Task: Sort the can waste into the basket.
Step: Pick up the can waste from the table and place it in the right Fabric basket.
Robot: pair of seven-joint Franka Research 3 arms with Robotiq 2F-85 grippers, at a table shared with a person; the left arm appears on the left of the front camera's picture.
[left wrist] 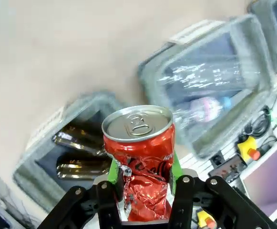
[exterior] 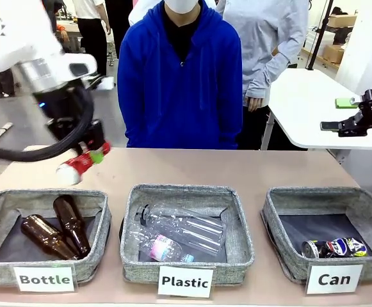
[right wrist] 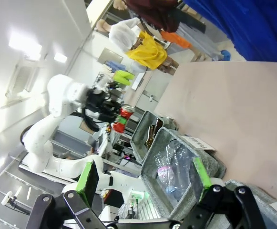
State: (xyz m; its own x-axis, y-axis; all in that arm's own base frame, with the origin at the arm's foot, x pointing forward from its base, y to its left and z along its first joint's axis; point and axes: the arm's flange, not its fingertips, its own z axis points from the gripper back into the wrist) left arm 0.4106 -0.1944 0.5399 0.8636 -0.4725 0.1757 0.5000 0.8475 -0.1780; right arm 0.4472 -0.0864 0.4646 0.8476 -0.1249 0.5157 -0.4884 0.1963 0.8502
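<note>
My left gripper point(exterior: 85, 158) hangs above the table's back left, over the far side of the "Bottle" basket, shut on a crushed red can point(exterior: 78, 165). In the left wrist view the red can point(left wrist: 140, 162) stands silver top up between the green pads point(left wrist: 113, 170), with the gripper point(left wrist: 143, 181) clamped on its dented body. A dark blue and silver can point(exterior: 335, 247) lies in the grey basket signed "Can" point(exterior: 282, 204) at the right. My right gripper point(exterior: 355, 121) is raised at the far right, clear of the table; in its own view it point(right wrist: 144, 174) is open with nothing between its fingers.
The "Bottle" basket point(exterior: 99, 201) at the left holds two brown glass bottles point(exterior: 61, 233). The "Plastic" basket point(exterior: 240, 214) in the middle holds clear plastic bottles point(exterior: 182, 233). A person in a blue hoodie point(exterior: 179, 77) stands at the far side. Bare tabletop point(exterior: 237, 167) runs behind the baskets.
</note>
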